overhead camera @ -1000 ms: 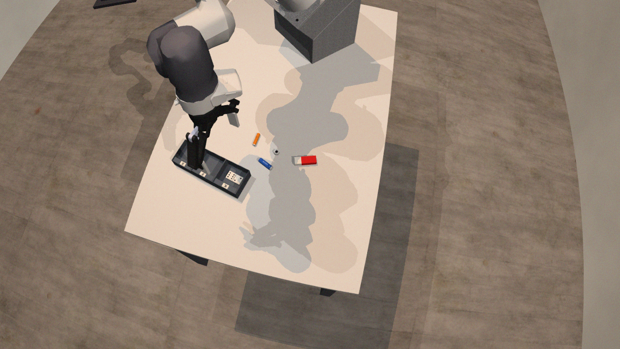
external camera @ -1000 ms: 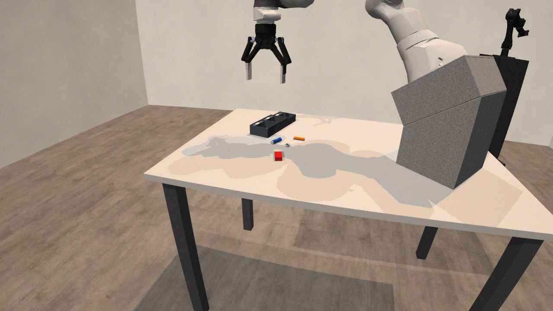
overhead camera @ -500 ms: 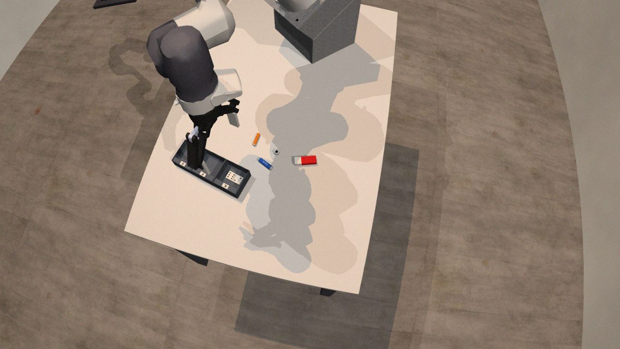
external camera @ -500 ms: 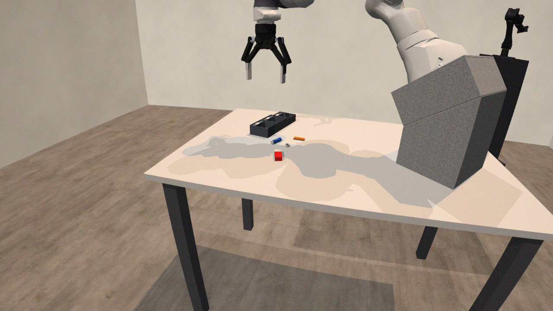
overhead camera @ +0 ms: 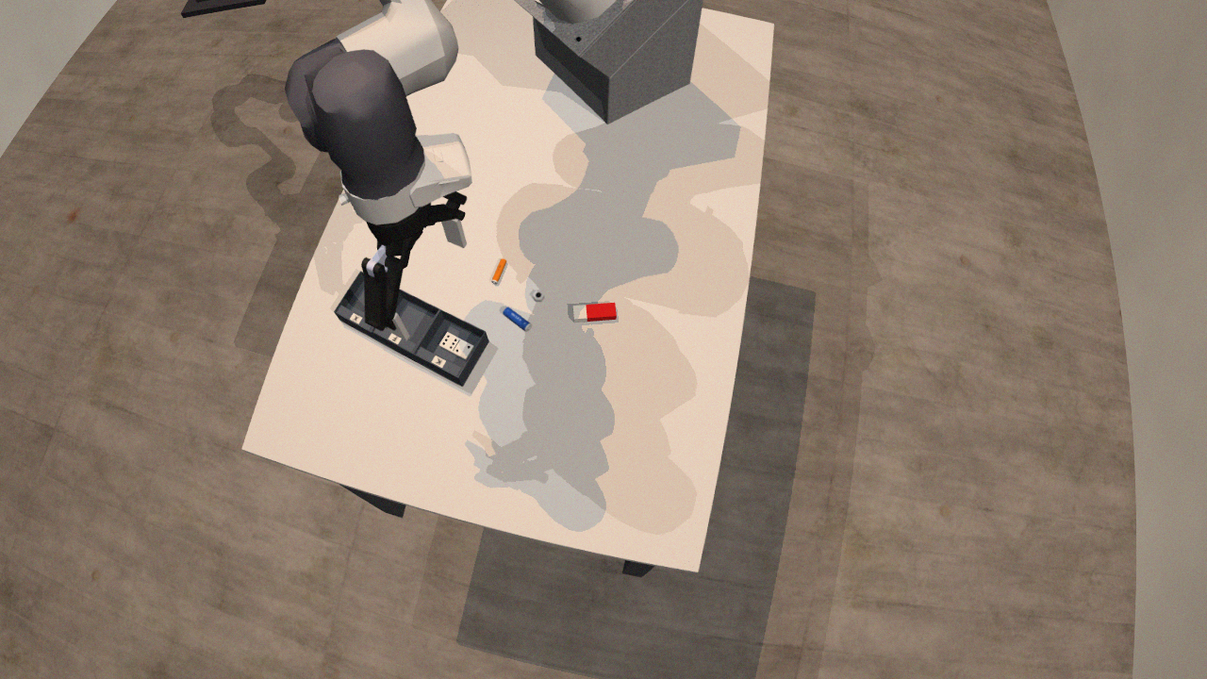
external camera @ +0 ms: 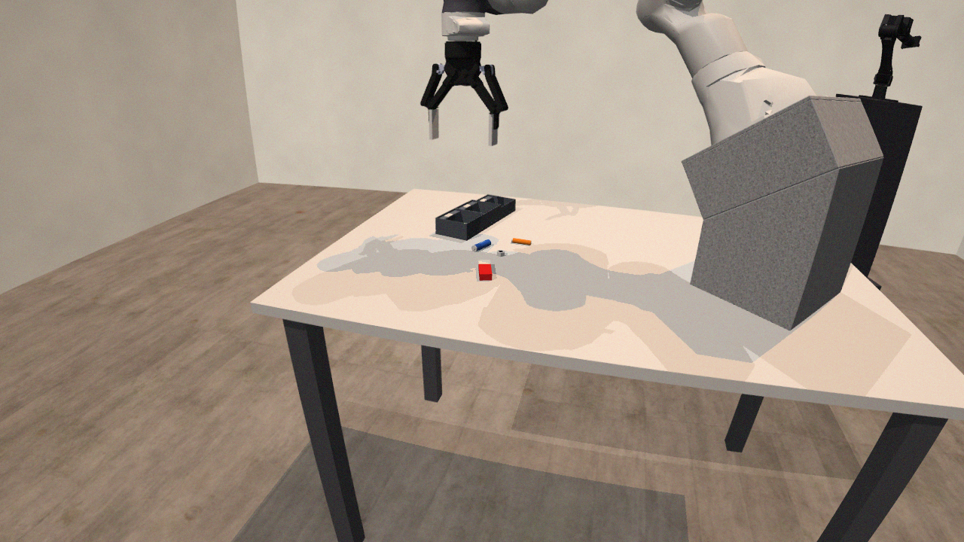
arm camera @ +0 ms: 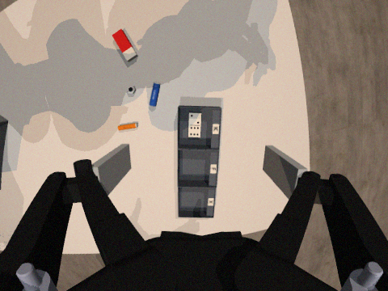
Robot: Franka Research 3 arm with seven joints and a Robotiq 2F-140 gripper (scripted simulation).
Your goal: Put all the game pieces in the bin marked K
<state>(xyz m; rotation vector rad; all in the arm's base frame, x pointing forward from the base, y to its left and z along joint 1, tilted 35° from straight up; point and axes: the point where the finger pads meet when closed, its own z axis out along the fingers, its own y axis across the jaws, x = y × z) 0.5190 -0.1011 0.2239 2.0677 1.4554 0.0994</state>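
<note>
1. We find the jaws (external camera: 462, 135) spread fully wide with nothing between them, hanging high above the table (external camera: 606, 336), pointing straight down.
2. Directly below the jaws sits the dark three-compartment bin tray (arm camera: 199, 161); in the wrist view it runs lengthwise away from us, centred in the gap between the two fingertips.
3. The white game piece with dots (arm camera: 196, 124) lies flat in the tray's farthest compartment from the jaws; the two nearer compartments look bare. Small label tags sit along the tray's side, but we cannot read their letters.
4. Beyond the tray and off to the jaws' left in the wrist view, on the table: a blue cylinder (arm camera: 155, 95) just beside the tray's far corner, an orange cylinder (arm camera: 128, 126), a small grey nut-like part (arm camera: 131, 90), and farthest out a red and white block (arm camera: 124, 44).
</note>
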